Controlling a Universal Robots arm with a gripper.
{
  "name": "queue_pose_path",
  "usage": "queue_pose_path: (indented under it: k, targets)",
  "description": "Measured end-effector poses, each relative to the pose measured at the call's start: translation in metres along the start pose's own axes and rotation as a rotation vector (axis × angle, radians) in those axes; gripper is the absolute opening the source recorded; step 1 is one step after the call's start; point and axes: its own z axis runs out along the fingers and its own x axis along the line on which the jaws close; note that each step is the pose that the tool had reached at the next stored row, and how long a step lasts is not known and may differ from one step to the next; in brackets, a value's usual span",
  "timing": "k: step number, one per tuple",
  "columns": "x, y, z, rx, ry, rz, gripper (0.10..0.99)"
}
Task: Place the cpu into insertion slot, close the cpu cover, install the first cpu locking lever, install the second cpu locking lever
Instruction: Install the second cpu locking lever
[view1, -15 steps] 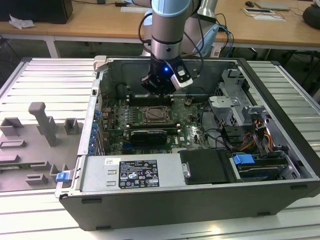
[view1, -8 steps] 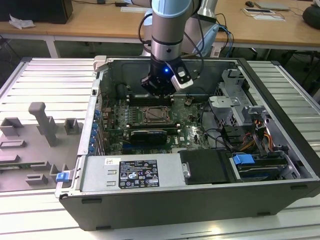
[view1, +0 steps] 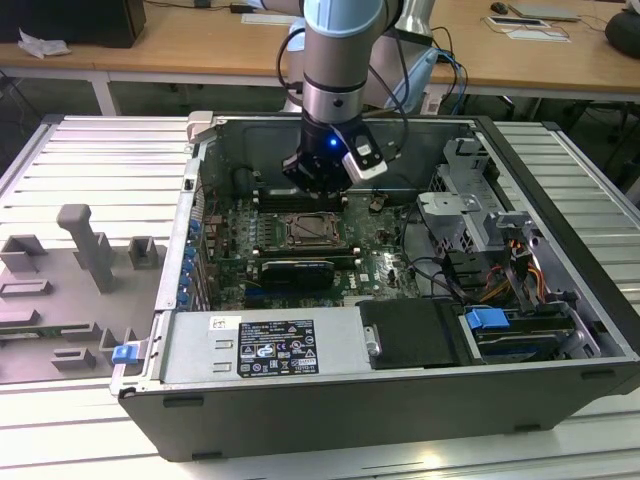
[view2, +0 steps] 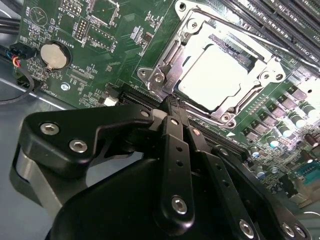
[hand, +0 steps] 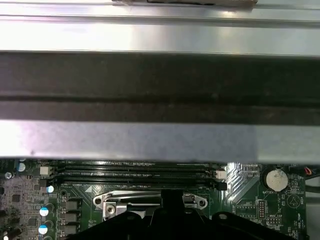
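1. Black gripper (view2: 172, 107) linkage sits closest to the lens in the second wrist view; its two fingers (view2: 175, 150) are pressed together at the tips with nothing between them, the tips just beside the near rim of the socket.
2. Cpu (view2: 215, 75): pale silvery top, seated flat in the insertion slot (view2: 152, 75). The cpu cover (view2: 197, 30) lies down around it, its window framing the chip.
3. Green motherboard (view2: 100, 50) carries a round coin cell (view2: 53, 55) at about 9 o'clock from the socket in the second wrist view, and long memory slots (hand: 130, 172) in the first wrist view.
4. Exterior view: arm (view1: 340, 60) reaches down into the open computer case (view1: 400, 400), gripper (view1: 318, 190) just above the socket (view1: 312, 230), at 12 o'clock from it.
5. Surface: case rests on a ribbed metal table (view1: 570, 160). Grey fixture blocks (view1: 85, 245) stand at 9 o'clock from the case.
6. Room: wooden desks (view1: 200, 45) along the far side.
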Motion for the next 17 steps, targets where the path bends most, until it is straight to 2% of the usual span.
queue_pose_path:
  k: [7,9,12,15,16,17]
  targets:
    - [0.0001,-0.0063,-0.0007,0.000,0.0000,0.000,0.106]
    - [0.0000,-0.0057,-0.0093,0.000,0.0000,0.000,0.106]
    - [-0.0003,-0.0041,-0.0274,0.000,0.0001,0.000,0.106]
    - [-0.0001,-0.0064,-0.0298,0.000,0.0000,0.000,0.106]
    - [0.0003,-0.0125,-0.0303,0.000,0.0001,0.000,0.106]
    - [0.0004,-0.0148,-0.0305,0.000,0.0000,0.000,0.106]
